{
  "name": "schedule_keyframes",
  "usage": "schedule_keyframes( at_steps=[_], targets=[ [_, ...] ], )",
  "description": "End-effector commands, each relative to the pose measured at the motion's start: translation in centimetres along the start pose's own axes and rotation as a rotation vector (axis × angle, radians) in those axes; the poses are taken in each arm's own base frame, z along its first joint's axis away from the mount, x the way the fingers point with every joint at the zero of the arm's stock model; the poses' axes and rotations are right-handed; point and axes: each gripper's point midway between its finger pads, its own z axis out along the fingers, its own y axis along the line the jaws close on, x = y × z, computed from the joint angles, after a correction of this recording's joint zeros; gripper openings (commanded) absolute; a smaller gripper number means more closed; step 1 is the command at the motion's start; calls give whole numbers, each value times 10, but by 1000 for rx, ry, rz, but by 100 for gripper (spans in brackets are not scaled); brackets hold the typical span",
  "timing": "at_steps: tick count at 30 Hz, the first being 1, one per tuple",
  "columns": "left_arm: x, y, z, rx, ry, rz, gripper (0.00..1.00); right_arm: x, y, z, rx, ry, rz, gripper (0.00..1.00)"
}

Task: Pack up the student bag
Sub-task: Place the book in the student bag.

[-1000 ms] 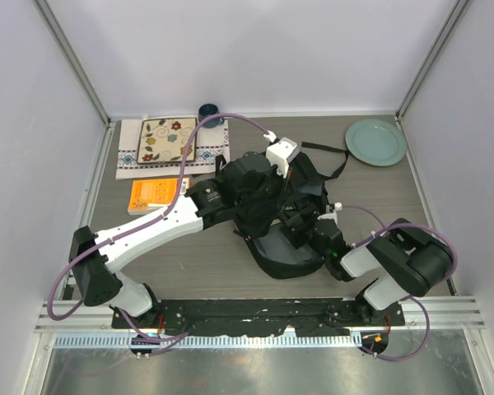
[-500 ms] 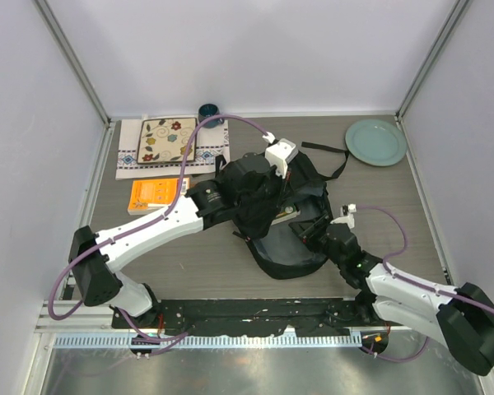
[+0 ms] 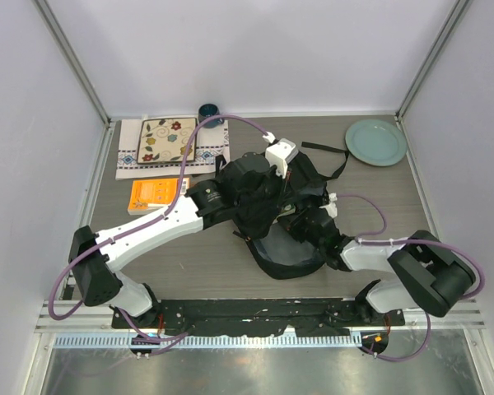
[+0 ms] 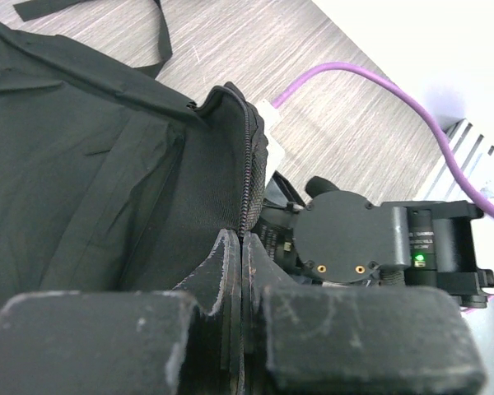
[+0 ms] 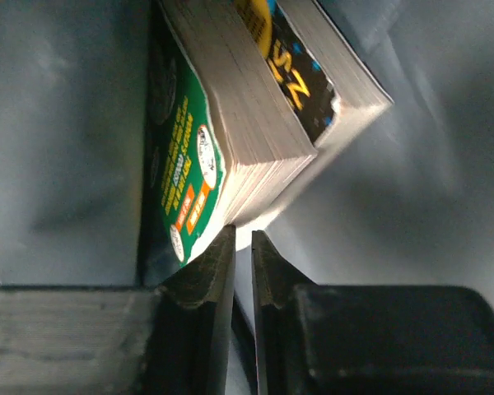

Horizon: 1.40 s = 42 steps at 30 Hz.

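Note:
The student bag (image 3: 285, 260), a big black fabric backpack, lies mid-table with its mouth held up. My left gripper (image 3: 281, 191) is shut on the zipped edge (image 4: 247, 156) of the opening; in the left wrist view the left gripper (image 4: 243, 240) pinches that fabric. My right gripper (image 3: 307, 216) reaches inside the bag. In the right wrist view the right gripper (image 5: 242, 236) has its jaws nearly together, with only a thin empty slit, just below the corner of a green-covered book (image 5: 181, 164). A black and yellow book (image 5: 296, 74) leans against the green one, on the grey lining (image 5: 428, 123).
An orange book (image 3: 156, 194) lies left of the bag. Behind it a patterned tile (image 3: 166, 140) rests on a cloth, with a dark blue cup (image 3: 208, 111) at the back. A teal plate (image 3: 376, 141) sits at the back right. Bag straps (image 3: 333, 158) trail toward it.
My right gripper's jaws have closed from wide apart to a thin slit, and it has hardly moved within the bag while its arm swung. The left arm has not moved.

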Motion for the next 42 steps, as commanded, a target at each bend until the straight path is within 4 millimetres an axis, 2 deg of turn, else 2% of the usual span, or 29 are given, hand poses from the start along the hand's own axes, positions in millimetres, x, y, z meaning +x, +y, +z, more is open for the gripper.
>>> schedule_keyframes(
  at_steps=[1,6,8,10,11,12,13,17,18,19,20,21,22,24,25,26,27,28,30,31,33,34,36,37,38,39,40,41,42],
  targets=[
    [-32,-22,-8,102,-101,-20,0,-40,41,15,-90,-187,88,20],
    [-28,-25,-10,120,-87,-15,0,-42,21,26,-21,-209,106,23],
    [-25,-23,-11,114,-79,-10,0,-38,10,20,-16,-196,118,24],
    [-24,-21,-12,107,-81,-12,0,-40,14,9,-56,-203,128,27],
    [-23,-20,-12,101,-82,-14,0,-36,3,3,-44,-194,122,28],
    [-21,-19,-12,98,-80,-14,0,-36,3,-1,-55,-188,106,30],
    [-20,-18,-11,95,-76,-16,0,-35,10,-12,-93,-176,91,36],
    [-18,-13,-10,75,-66,-22,7,-33,28,-39,-143,-134,-5,46],
    [-18,-12,-9,66,-64,-25,11,-33,27,-44,-135,-131,-28,48],
    [-17,-11,-9,62,-61,-28,14,-31,13,-49,-67,-113,-50,51],
    [-18,-9,-9,57,-61,-31,15,-40,28,-65,-118,-149,-48,54],
    [-18,-7,-10,52,-63,-32,16,-44,26,-72,-106,-163,-55,57],
    [-17,-6,-10,45,-63,-32,17,-45,11,-80,-44,-164,-85,58],
    [-16,-2,-10,33,-63,-40,18,-65,13,-104,-54,-252,-76,61],
    [-17,0,-11,27,-65,-42,25,-66,-3,-112,13,-259,-89,62],
    [-15,1,-11,25,-58,-44,32,-75,5,-127,-33,-300,-71,62],
    [-15,1,-13,23,-53,-46,41,-82,1,-134,-22,-336,-66,63],
    [-15,3,-14,19,-50,-46,45,-84,-7,-142,8,-343,-70,63],
    [-14,4,-19,15,-42,-44,52,-93,-7,-159,-15,-386,-57,63],
    [-16,14,-21,-41,-58,-45,56,-98,-1,-168,-39,-405,-46,63],
    [-11,32,-27,-135,-55,-56,73,-105,0,-180,-44,-433,-43,64],
    [-17,51,-36,-215,-82,-75,85,-112,6,-187,-52,-457,-39,64],
    [-6,76,-46,-305,-61,-101,94,-114,9,-190,-42,-461,-60,64],
    [-11,99,-58,-370,-88,-154,99,-117,15,-195,-52,-466,-62,64],
    [2,119,-67,-439,-64,-188,100,-117,17,-196,-46,-462,-77,64],
    [5,134,-74,-478,-63,-223,100,-119,25,-200,-60,-459,-80,64],
    [0,161,-93,-543,-104,-299,100,-118,26,-198,-48,-450,-91,65],
    [16,177,-101,-593,-78,-334,99,-118,29,-198,-53,-446,-98,65],
    [20,191,-111,-632,-82,-366,100,-118,35,-198,-68,-443,-113,65]
  ],
)
